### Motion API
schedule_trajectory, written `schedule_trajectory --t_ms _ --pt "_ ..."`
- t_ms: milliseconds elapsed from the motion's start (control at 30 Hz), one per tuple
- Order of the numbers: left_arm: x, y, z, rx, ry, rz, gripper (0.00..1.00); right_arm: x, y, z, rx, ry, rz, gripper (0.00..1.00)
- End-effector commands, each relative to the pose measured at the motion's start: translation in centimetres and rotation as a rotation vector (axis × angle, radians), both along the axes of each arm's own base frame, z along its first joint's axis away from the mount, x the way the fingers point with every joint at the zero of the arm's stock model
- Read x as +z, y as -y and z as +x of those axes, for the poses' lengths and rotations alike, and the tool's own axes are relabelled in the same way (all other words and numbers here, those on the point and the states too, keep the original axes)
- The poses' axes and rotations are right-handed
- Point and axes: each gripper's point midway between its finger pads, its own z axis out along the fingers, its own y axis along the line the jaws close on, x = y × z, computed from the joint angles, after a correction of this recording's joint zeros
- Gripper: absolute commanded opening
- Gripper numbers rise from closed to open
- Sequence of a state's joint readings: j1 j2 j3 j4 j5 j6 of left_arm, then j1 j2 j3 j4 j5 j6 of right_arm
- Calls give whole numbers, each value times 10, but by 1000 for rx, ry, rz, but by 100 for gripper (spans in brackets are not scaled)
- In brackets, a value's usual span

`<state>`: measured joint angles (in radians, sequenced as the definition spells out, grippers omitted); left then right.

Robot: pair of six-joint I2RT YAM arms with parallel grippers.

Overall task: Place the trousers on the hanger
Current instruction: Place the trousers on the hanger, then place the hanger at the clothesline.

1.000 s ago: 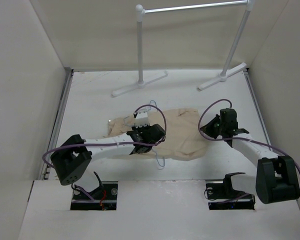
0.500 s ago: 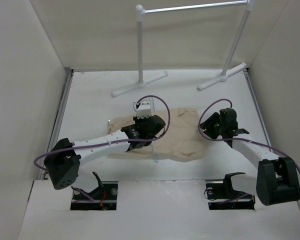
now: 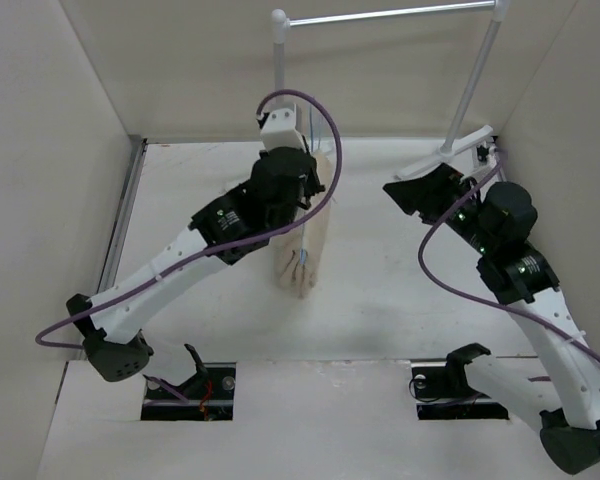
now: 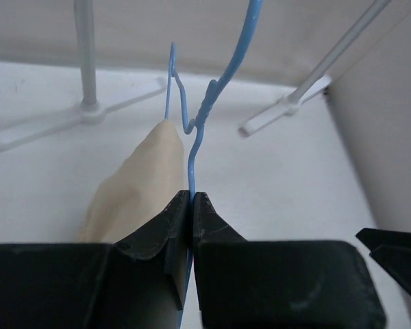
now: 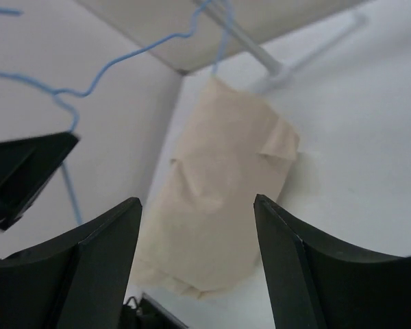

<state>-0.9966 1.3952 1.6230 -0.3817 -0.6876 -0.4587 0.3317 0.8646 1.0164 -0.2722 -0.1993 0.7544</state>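
The beige trousers hang folded over a thin blue wire hanger, lifted above the table. My left gripper is raised and shut on the hanger's wire just below its twisted neck. The trousers droop to the left of the fingers. My right gripper hovers open to the right of the trousers, apart from them. In the right wrist view the trousers show through the gap of the open right gripper, with the hanger's wire above.
A white-poled garment rack with a metal rail stands at the back; its feet rest on the table behind the trousers. Side walls close in left and right.
The left arm has lifted the hanger with the trousers off the table and toward the rack. The right gripper has opened, let go of the cloth and moved up and toward the rack.
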Motion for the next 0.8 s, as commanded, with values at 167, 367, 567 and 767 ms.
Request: schedule_trajectory --t_ms 167,367,567,767 --pt "100 11 -3 -136 123 -153 0 116 -81 -37 371 298 97 74" --pt "102 32 4 -179 129 -178 0 117 -123 -44 519 309 109 74" --pt "98 41 10 -198 125 -187 0 97 -147 -41 590 260 102 66" --pt "92 38 16 -192 117 -182 0 84 -155 -38 578 227 98 42"
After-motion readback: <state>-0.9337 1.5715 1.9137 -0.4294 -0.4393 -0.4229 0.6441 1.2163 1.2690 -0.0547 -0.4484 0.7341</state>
